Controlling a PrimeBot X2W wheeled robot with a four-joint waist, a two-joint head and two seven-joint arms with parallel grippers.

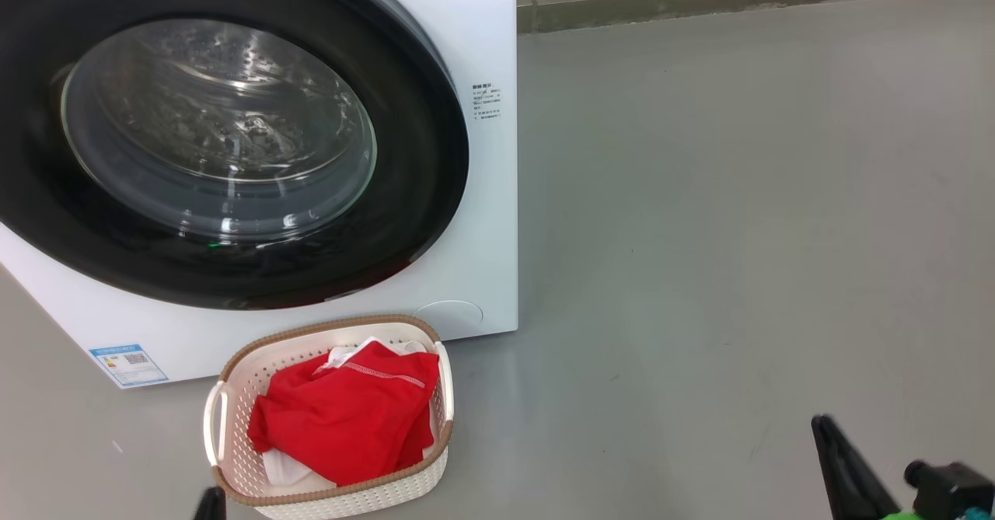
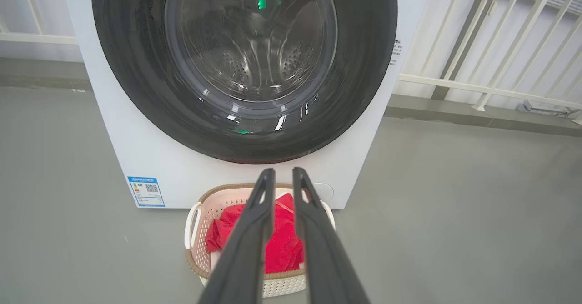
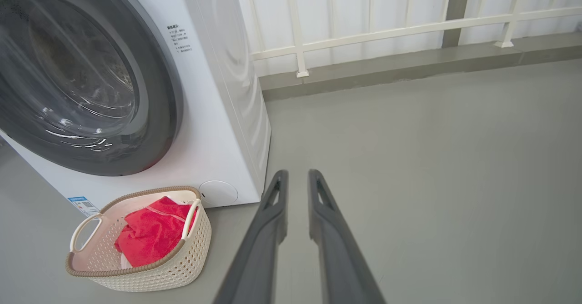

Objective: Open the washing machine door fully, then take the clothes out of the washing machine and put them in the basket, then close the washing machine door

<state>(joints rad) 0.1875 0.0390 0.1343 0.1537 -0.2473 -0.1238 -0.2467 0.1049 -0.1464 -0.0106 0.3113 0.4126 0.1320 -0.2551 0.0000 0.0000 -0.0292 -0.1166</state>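
The washing machine (image 1: 491,232) stands at the upper left with its door (image 1: 225,131) lying flush against the front; the steel drum shows through the glass. Just in front of it on the floor sits the basket (image 1: 334,324), and the red and white clothes (image 1: 350,411) lie inside it. My left gripper (image 2: 283,172) hangs in the air above the basket (image 2: 195,231), pointing at the door (image 2: 245,67), jaws a narrow gap apart around nothing. My right gripper (image 3: 295,174) hovers over bare floor to the right of the basket (image 3: 150,272), also slightly open and holding nothing.
Grey floor (image 1: 738,232) stretches to the right of the machine. A low kerb (image 3: 409,65) and white railing (image 3: 363,33) run along the back. A blue label (image 1: 128,364) is stuck low on the machine's front.
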